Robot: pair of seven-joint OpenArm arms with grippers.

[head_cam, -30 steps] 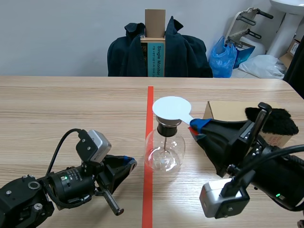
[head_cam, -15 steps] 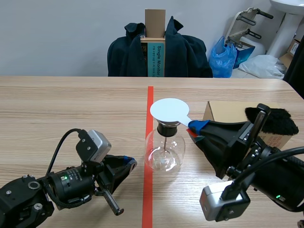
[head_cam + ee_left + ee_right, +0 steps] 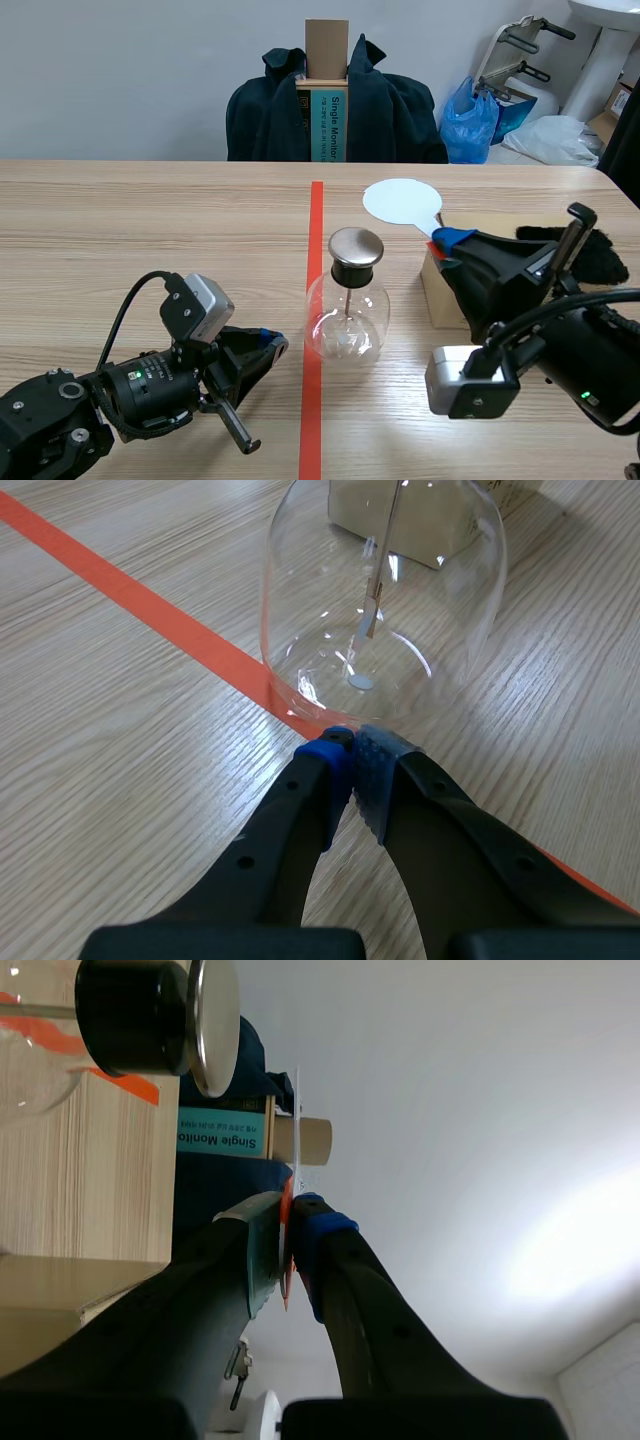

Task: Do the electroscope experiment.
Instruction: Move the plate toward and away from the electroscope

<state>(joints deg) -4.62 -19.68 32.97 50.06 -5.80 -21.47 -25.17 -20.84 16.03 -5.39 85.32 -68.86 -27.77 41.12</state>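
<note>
The electroscope, a round glass flask with a black stopper and a metal cap, stands just right of the red tape line. My right gripper is shut on the handle of a white disc paddle, which hangs right of and behind the cap, apart from it. In the right wrist view the paddle shows edge-on between my fingers, with the cap off to one side. My left gripper rests low on the table, shut on nothing. Its tips sit just left of the flask.
A cardboard box stands right of the flask, mostly hidden by my right arm, with a black furry cloth on it. A chair draped with a dark jacket stands beyond the table's far edge.
My right gripper has carried the white disc from above the flask's cap to the right and farther back, uncovering the cap. The left arm has not moved.
</note>
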